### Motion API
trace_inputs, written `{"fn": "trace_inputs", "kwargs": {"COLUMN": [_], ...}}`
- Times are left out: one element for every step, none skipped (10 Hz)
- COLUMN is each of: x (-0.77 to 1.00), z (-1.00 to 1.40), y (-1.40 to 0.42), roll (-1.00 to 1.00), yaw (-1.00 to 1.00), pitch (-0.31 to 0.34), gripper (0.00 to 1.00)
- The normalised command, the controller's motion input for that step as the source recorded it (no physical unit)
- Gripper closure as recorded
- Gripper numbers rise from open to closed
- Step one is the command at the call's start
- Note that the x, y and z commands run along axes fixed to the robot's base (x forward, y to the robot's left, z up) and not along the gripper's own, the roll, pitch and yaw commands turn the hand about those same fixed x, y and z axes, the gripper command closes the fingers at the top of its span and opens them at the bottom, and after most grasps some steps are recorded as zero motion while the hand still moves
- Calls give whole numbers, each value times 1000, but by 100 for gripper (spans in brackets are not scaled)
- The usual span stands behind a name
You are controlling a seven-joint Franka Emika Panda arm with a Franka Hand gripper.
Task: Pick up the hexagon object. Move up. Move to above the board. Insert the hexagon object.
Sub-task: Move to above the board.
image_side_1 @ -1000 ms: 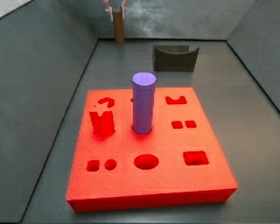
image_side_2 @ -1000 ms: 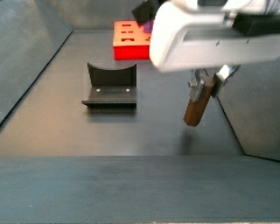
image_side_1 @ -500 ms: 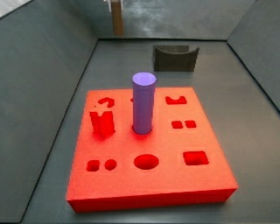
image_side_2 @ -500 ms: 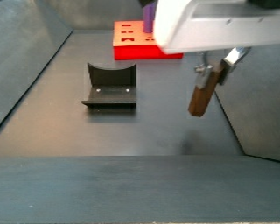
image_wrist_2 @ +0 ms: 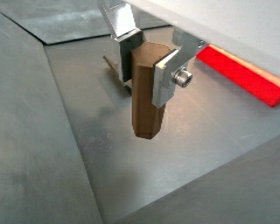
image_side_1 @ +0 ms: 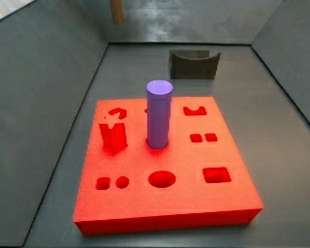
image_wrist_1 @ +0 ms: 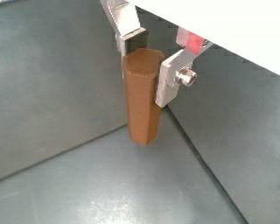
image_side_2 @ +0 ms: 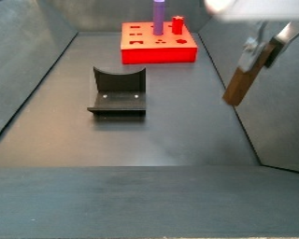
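My gripper (image_wrist_1: 149,61) is shut on the hexagon object (image_wrist_1: 143,101), a slim brown prism that hangs upright below the silver fingers, clear of the floor. Both wrist views show this grip (image_wrist_2: 149,66). In a side view the hexagon object (image_side_2: 241,84) hangs high near the right wall, with the gripper (image_side_2: 257,56) partly cut off by the frame edge. In a side view only its lower end (image_side_1: 116,10) shows at the top edge. The red board (image_side_1: 184,208) lies on the floor away from the gripper; it also shows in another side view (image_side_2: 159,54) and a wrist view (image_wrist_2: 241,74).
A purple cylinder (image_side_1: 158,113) stands in the board, and a red piece (image_side_1: 113,136) stands beside it. A dark grey arch-shaped block (image_side_2: 119,91) lies on the floor between gripper and board. Grey walls enclose the floor on the sides.
The gripper has risen with the hexagon object in it, almost leaving the top of one side view and moving up and right in the other. The board and its pieces have not moved.
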Motion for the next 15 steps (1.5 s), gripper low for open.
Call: {"fn": "trace_inputs", "kwargs": {"x": [-213,-166,-122,-78,-53,-37,306,313,314,316,320,326,331,337,343], "z": [1000,872,743,566,431,294,205,184,191,195,193,192,194,195,195], "y": [3,-2,-4,7,11,14,-1000,-1000,-1000,-1000,-1000,-1000,-1000,-1000,-1000], "roll": [33,56,58,55,46,40,300,329,379,256,154,89,16,-16,-17], "yaw": [20,23,21,18,15,13,-1000,-1000,-1000,-780,-522,-310,-113,-39,-22], "pitch": [77,75,67,68,75,87,441,446,491,407,308,237,180,151,132], "gripper": [100,100,100,100,100,100,100,100,100,100,100,100,100,100,100]}}
